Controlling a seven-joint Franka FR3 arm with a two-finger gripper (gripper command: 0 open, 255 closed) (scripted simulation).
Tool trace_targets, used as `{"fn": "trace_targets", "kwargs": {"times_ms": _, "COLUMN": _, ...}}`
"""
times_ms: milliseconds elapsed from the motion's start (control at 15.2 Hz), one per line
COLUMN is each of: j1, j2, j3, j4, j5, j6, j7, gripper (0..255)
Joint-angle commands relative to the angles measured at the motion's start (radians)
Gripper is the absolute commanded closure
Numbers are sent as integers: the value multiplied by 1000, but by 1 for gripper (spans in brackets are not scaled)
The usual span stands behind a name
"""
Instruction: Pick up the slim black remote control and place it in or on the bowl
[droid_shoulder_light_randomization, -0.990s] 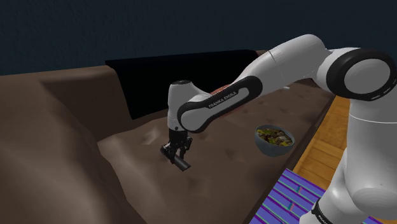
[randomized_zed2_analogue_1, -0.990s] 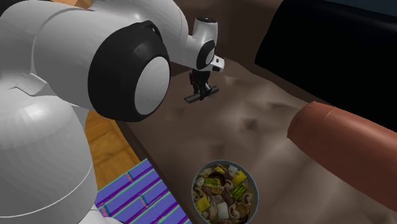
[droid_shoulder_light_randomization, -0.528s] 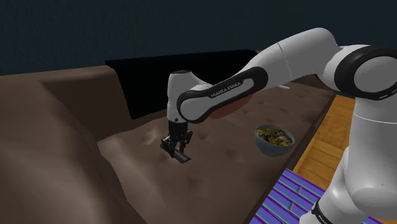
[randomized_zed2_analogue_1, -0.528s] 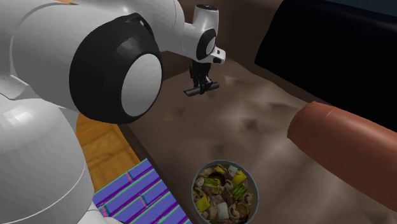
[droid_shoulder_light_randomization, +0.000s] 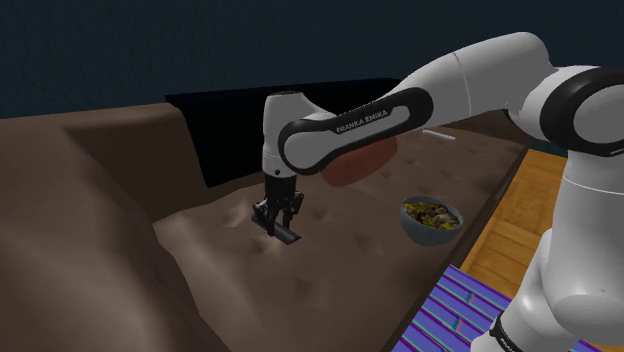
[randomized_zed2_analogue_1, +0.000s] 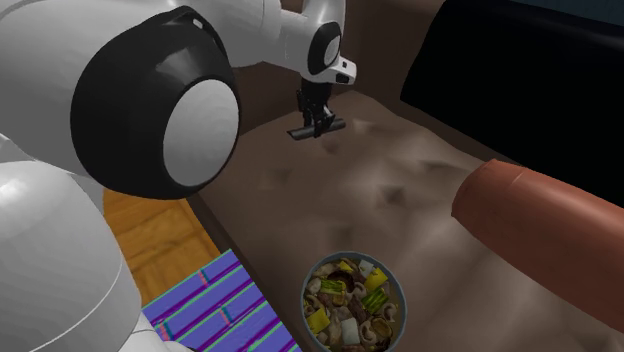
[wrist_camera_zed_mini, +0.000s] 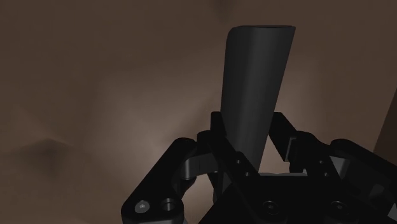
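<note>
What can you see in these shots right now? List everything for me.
remote control: one, black, slim, clasped in the claw above the sofa seat
bowl: one, grey, full of mixed colourful pieces, on the seat
bolster: one, reddish brown, lying on the seat
black block: one, at the sofa's back
sofa: one, brown
rug: one, purple and blue stripes, on the floor
floor: wooden, orange-brown
arm: one, white, dark joints
claw: one, black, shut on the remote control
</note>
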Motion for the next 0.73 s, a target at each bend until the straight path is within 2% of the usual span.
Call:
{"fn": "trace_targets", "kwargs": {"times_ms": 0, "j1": -1, "j2": -10, "j3": 1, "j4": 18, "j5": 3, "j6": -28, "j7": -1, "gripper": 255}}
{"fn": "trace_targets", "kwargs": {"times_ms": 660, "j1": -4, "j2": -44, "j3": 3, "j4": 110, "j5": 12, "j6": -152, "j7": -1, "gripper": 255}}
